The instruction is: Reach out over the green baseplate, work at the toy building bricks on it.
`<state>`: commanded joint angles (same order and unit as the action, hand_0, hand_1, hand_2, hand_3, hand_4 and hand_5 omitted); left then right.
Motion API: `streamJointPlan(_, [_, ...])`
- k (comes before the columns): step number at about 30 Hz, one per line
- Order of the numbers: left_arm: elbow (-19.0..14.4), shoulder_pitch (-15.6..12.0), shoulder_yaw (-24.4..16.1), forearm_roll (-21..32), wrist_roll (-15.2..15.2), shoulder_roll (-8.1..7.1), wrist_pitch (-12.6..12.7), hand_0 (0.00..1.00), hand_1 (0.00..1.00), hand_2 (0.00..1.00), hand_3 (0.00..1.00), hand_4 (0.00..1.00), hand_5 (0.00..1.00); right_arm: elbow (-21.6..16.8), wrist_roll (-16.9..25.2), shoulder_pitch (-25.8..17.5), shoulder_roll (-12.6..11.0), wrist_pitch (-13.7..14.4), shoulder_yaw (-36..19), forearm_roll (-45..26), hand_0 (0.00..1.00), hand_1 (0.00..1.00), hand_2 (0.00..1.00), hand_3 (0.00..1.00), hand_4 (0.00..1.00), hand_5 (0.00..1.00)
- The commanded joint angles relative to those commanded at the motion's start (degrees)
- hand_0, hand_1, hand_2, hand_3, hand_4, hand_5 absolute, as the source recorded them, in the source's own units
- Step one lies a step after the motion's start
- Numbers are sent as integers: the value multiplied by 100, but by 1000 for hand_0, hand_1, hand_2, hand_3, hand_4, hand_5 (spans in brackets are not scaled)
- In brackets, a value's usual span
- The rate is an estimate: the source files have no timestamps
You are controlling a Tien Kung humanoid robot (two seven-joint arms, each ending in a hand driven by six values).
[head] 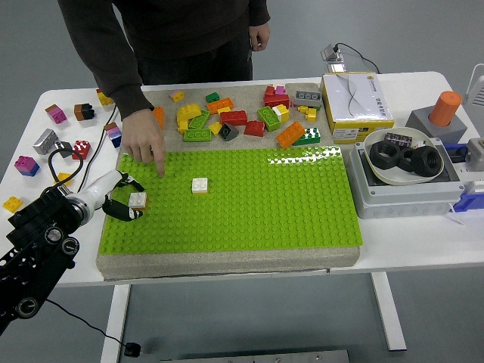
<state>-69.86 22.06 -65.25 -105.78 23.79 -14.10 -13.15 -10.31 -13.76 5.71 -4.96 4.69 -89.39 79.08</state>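
Sitting just off the fingertips of the left hand (123,198), the small white brick (138,200) on the left part of the green baseplate (249,204) looks like hard, light moulded plastic: stiff, smooth-sided, likely a little slippery, and probably pressed onto the studs, so it would need a firm pinch across 2 opposite side walls rather than on the knobbed top. That hand, white at the palm with dark fingers, has its fingers apart and curved to either side of the brick's near face; I cannot tell whether they touch it, and nothing is clamped. A second white brick (200,185) stands farther out from the hand, toward the plate's middle. The plate is a stiff sheet covered in rows of glossy studs, lying on a rough grey slab (227,262). Beyond the hand, a person's hand (144,144) points 1 finger down onto the plate's far left corner. Past that lies a pile of loose coloured bricks (234,119), blocky and shiny. The right arm is out of view.
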Motion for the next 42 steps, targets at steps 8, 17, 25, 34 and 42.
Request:
streamJointPlan(8, [81, -1, 1, 29, 20, 23, 6, 998, 904, 871, 536, 586, 2, 0, 17, -3, 10, 10, -38, 114, 554, 577, 621, 637, 624, 793])
streamJointPlan(17, [145, -15, 8, 71, -7, 53, 46, 998, 900, 859, 520, 556, 2, 0, 33, -8, 18, 20, -55, 115, 557, 576, 619, 635, 626, 794])
streamJointPlan(25, [195, -28, 3, 75, -89, 70, 110, 997, 890, 833, 477, 727, 2, 0, 40, -2, 21, 23, -60, 93, 553, 575, 619, 636, 622, 788])
streamJointPlan(34, [249, -52, 11, 79, -155, 71, 170, 995, 885, 819, 451, 816, 2, 0, 47, -26, 21, 21, -59, 64, 554, 577, 620, 634, 621, 787])
streamJointPlan(42, [263, -59, 25, 98, -186, 71, 187, 994, 879, 812, 445, 849, 2, 0, 59, -35, 25, 20, -77, 57, 554, 576, 620, 634, 621, 786])
